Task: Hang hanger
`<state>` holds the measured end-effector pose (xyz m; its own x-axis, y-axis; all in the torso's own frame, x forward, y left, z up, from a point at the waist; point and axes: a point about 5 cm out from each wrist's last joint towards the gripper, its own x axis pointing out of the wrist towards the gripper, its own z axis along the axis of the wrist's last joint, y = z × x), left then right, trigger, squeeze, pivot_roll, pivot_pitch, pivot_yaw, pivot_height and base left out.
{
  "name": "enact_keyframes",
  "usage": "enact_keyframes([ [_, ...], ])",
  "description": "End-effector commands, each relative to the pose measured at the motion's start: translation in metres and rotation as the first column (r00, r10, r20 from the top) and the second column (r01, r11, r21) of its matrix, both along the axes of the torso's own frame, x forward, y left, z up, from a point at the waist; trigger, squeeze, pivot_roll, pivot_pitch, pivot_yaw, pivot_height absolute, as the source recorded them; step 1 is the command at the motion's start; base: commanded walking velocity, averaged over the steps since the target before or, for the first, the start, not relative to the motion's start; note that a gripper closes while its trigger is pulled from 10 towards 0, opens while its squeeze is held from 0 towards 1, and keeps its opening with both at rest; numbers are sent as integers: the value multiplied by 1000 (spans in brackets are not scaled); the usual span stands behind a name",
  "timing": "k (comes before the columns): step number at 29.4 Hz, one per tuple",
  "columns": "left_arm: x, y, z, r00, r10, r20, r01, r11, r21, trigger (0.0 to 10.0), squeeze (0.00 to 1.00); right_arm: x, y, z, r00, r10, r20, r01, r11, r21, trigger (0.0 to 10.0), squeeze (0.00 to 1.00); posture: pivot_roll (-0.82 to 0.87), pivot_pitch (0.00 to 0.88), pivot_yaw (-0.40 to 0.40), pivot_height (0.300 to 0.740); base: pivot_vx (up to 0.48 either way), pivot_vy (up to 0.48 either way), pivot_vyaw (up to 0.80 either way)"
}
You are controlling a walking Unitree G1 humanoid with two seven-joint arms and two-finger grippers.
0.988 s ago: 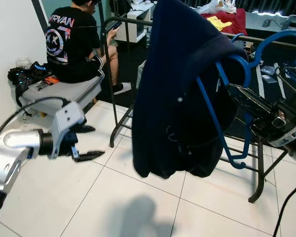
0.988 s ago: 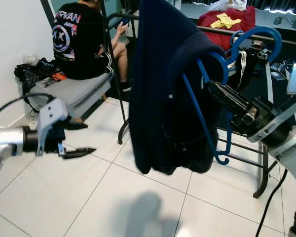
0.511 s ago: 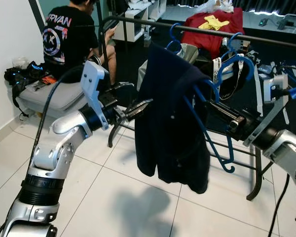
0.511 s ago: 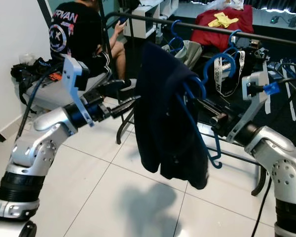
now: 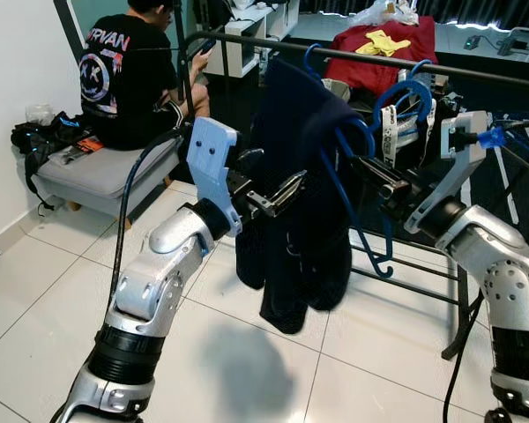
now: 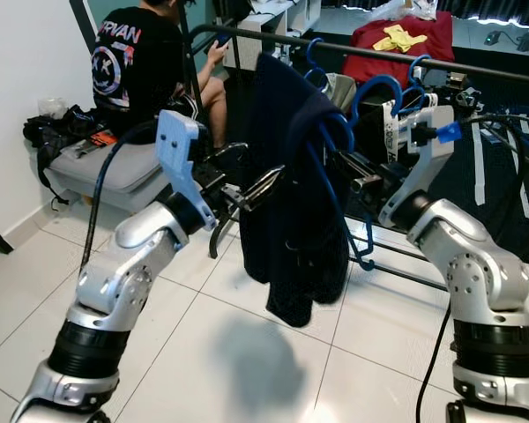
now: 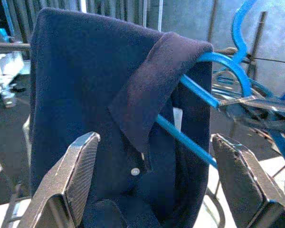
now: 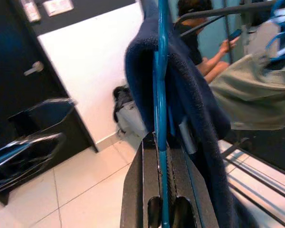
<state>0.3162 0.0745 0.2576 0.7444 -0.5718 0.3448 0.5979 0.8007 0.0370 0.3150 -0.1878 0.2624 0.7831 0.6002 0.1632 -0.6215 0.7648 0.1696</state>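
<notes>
Rack (image 5: 476, 72) behind hand-clamped (image 8: 162, 156) hanger (image 8: 160, 95)

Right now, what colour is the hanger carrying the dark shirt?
Blue; the hanger shows best in the left wrist view, under the navy shirt.

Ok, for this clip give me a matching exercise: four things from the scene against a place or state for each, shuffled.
1. blue hanger
2. navy shirt
3. left gripper
4. person

A. seated on a grey bench
B. open, beside the shirt
C. draped over the hanger
D. clamped in the right gripper

Pairs: 1-D, 2-C, 3-B, 4-A
</notes>
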Motion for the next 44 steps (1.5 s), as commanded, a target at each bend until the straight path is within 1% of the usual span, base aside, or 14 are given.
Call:
enact_keyframes([
  [1,-1,-8,5,999,15,28,-15,1000,4,10000,0,-6,14,16,993,74,94,-73,997,-13,10000,0,-57,72,-11,740,0,0,0],
  [3,0,-10,7,998,40,40,-40,999,5,10000,0,-8,19,17,990,100,99,-99,995,-19,10000,0,-58,71,-10,740,0,0,0],
  [5,2,-10,12,990,109,88,-113,993,38,10000,0,-13,27,17,982,156,106,-154,988,-27,10000,0,-58,71,-9,740,0,0,0],
  [8,3,-11,14,986,129,103,-134,990,44,10000,0,-15,30,18,978,178,109,-176,984,-29,10000,0,-58,71,-9,740,0,0,0],
  [10,4,-12,17,978,167,127,-175,983,49,10000,0,-20,37,18,968,221,118,-218,975,-33,10000,0,-60,68,-9,740,0,0,0],
  [17,6,-11,19,963,214,165,-230,970,84,10000,0,-23,40,21,960,245,133,-244,969,-28,10000,0,-63,67,-8,740,0,0,0],
  [18,6,-10,18,962,218,167,-234,968,86,9451,0,-24,40,22,959,247,136,-246,969,-26,10000,0,-63,67,-8,740,0,0,0],
  [19,7,-9,18,961,219,167,-235,968,87,9451,0,-24,40,22,959,249,138,-247,969,-26,10000,0,-63,67,-8,740,0,0,0],
  [20,7,-8,18,959,224,171,-241,966,88,0,0,-24,40,22,958,251,139,-250,968,-25,10000,0,-63,67,-8,740,0,0,0],
  [39,10,5,20,945,255,205,-281,954,107,0,0,-21,30,19,972,199,123,-197,980,-28,10000,0,-57,68,-10,740,0,0,0],
  [40,8,6,21,945,245,219,-275,954,120,0,0,-15,25,18,983,151,102,-148,988,-34,10000,0,-57,66,-13,740,0,0,0],
  [42,8,6,21,945,245,219,-275,954,120,0,0,-15,25,18,983,151,102,-148,988,-34,10000,0,-57,66,-13,740,0,0,0],
  [43,1,-3,29,955,141,259,-185,970,156,0,0,0,17,8,999,22,35,-19,997,-73,10000,0,-55,62,-16,740,0,0,0],
  [44,1,-3,29,955,141,259,-185,970,156,0,0,0,17,8,999,22,35,-19,997,-73,10000,0,-55,62,-16,740,0,0,0],
])
